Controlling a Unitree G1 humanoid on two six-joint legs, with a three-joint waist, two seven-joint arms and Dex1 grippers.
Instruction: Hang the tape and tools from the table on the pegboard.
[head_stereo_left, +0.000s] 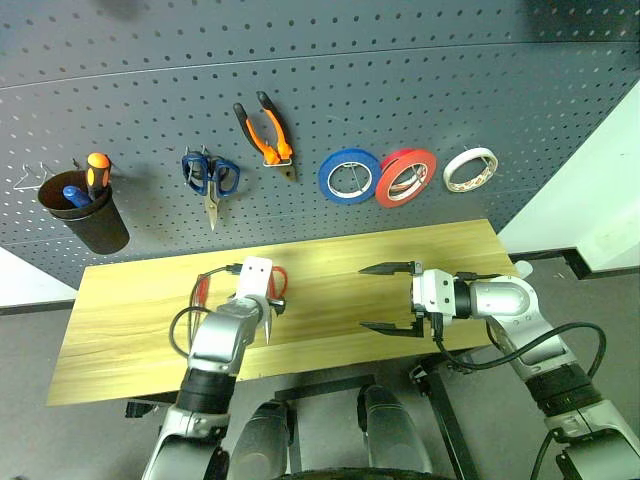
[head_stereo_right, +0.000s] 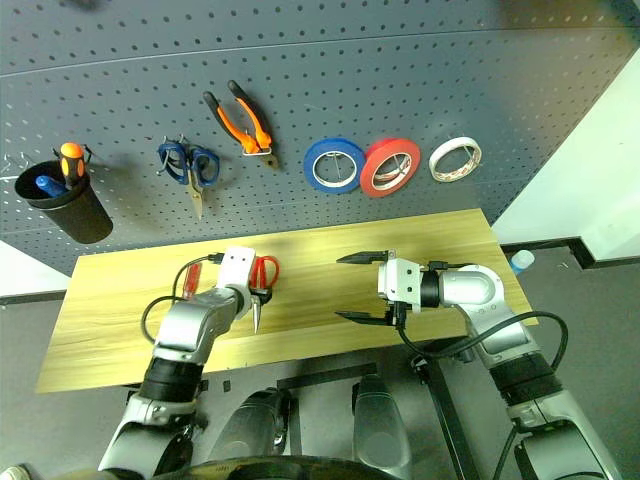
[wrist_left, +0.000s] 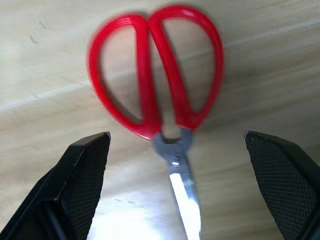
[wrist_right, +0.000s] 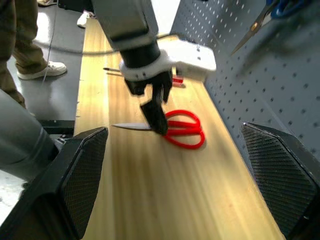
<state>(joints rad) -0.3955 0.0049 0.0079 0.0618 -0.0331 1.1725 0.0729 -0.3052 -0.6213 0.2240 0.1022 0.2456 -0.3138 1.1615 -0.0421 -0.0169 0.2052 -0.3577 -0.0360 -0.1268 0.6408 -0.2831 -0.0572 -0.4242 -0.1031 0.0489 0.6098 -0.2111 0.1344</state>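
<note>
Left eye view showed you the pliers and tape hung up top, while red scissors lay mid-frame under your spread left gripper.

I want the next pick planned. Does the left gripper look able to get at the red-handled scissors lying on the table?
Probably yes. The left gripper is open and poised right over the red-handled scissors, its fingers either side of the pivot. The scissors lie flat on the table, with nothing between them and the fingers.
</note>
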